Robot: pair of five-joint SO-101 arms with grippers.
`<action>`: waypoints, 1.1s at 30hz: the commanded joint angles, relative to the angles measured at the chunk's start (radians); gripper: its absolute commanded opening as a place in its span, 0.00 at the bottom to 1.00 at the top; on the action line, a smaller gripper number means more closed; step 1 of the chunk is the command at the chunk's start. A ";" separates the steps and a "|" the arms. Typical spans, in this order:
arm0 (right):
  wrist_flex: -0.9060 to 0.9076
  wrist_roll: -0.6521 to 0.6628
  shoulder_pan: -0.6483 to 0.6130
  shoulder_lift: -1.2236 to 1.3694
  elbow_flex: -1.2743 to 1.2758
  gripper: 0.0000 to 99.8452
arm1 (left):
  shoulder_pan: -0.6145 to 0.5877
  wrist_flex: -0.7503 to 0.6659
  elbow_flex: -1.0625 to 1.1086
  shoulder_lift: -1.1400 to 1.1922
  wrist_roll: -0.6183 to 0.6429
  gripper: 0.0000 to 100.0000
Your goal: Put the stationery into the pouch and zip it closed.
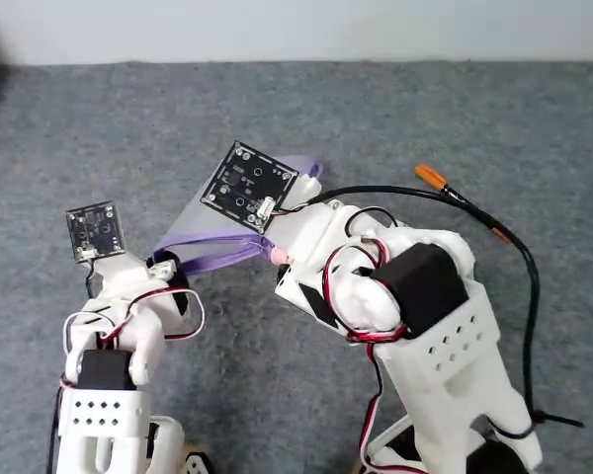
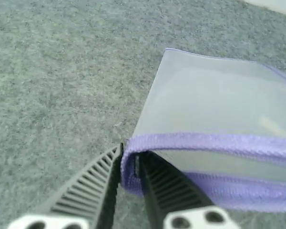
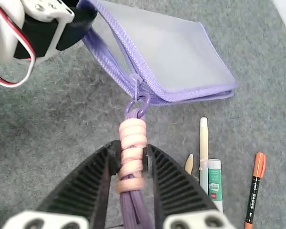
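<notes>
From above, the pouch (image 1: 193, 232) is held up over the grey table (image 1: 474, 109), just off the middle toward 9 o'clock. It is a frosted, see-through thing with a purple border.

The left gripper (image 2: 128, 155) sits at the pouch's 7 o'clock corner. Its two ribbed fingers are pressed onto the purple edge and pinch that corner between them. Close to that grip, two purple bands run side by side with a gap between them.

Over to the right gripper (image 3: 132, 148), at about 4 o'clock from the pouch in the high view. Its fingers are clamped on the zip's tassel (image 3: 132, 136), a pink wound cord with purple strands trailing back between the fingers. The tassel hooks through a purple ring to the zip slider (image 3: 135, 86), which sits partway along the zipped edge.

The stationery is out on the table and not in the pouch. An orange marker (image 3: 255, 183) lies well out toward 2 o'clock from the pouch in the high view. In the right wrist view, a thin white stick (image 3: 203, 138) and a green-and-white tube (image 3: 214, 183) lie just beside each other near the marker. A small cream piece (image 3: 188, 163) lies next to them. I cannot tell whether anything lies inside the pouch.
</notes>
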 commanded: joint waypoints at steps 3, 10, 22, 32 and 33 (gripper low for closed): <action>0.039 0.012 0.019 -0.050 -0.008 0.01 | 0.078 -0.009 -0.058 0.005 0.000 0.07; 0.039 0.012 0.019 -0.053 -0.008 0.01 | 0.087 -0.100 -0.048 0.012 0.002 0.22; 0.041 0.012 0.024 -0.061 -0.006 0.01 | 0.089 -0.262 0.035 0.006 -0.003 0.03; 0.033 0.009 0.091 -0.050 -0.006 0.01 | 0.087 0.114 -0.171 0.006 0.000 0.01; 0.036 0.006 0.113 -0.050 -0.006 0.02 | 0.087 0.190 -0.214 0.011 0.002 0.01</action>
